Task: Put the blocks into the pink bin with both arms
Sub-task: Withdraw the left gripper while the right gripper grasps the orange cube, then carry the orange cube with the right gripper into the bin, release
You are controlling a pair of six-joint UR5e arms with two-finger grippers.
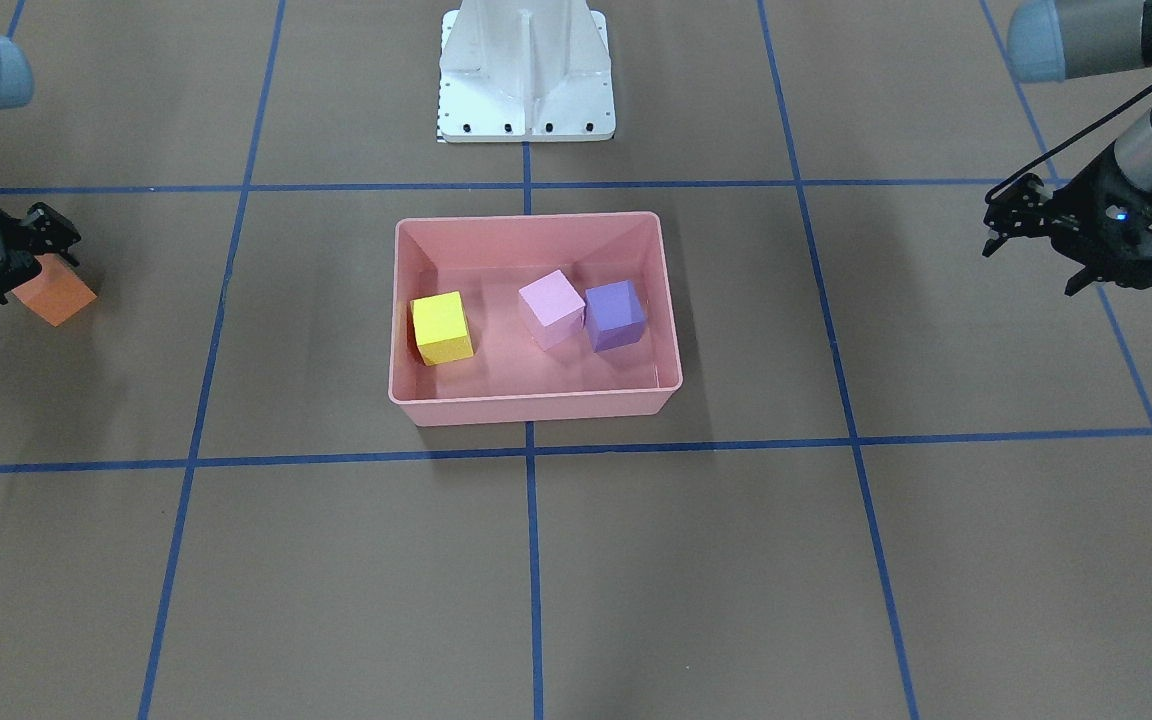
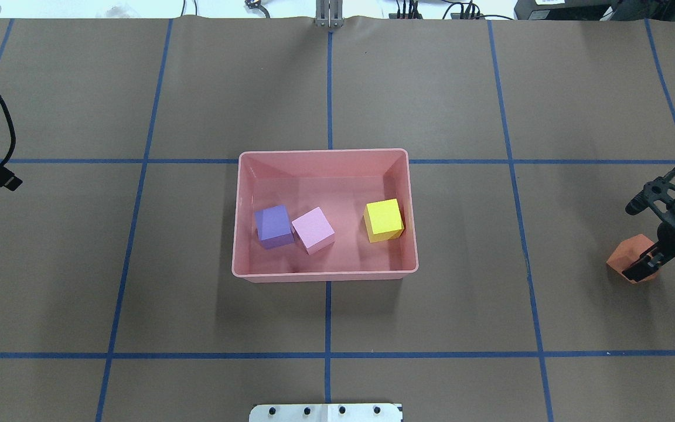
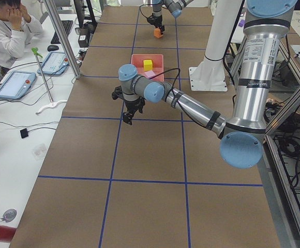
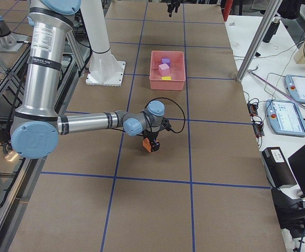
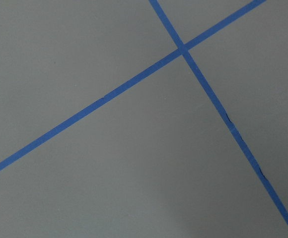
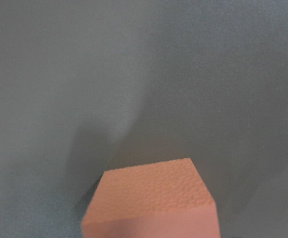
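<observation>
A robotics lab with a taped test bench.
Grey robot arms (image 3: 194, 107) are reaching over a paper-covered bench (image 1: 636, 560) gridded in blue tape (image 1: 533, 560), while an operator (image 3: 5, 28) is sitting by teach pendants (image 3: 14, 85).

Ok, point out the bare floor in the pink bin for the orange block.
Free: the strip along the far wall of the bin, and the gap between the pink block and the yellow block. Crowded where the purple block touches the pink one.

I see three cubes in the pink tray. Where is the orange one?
In the overhead view the orange block is at the far right, on the robot's right side, at the tips of the right claw, well away from the pink bin.
</observation>
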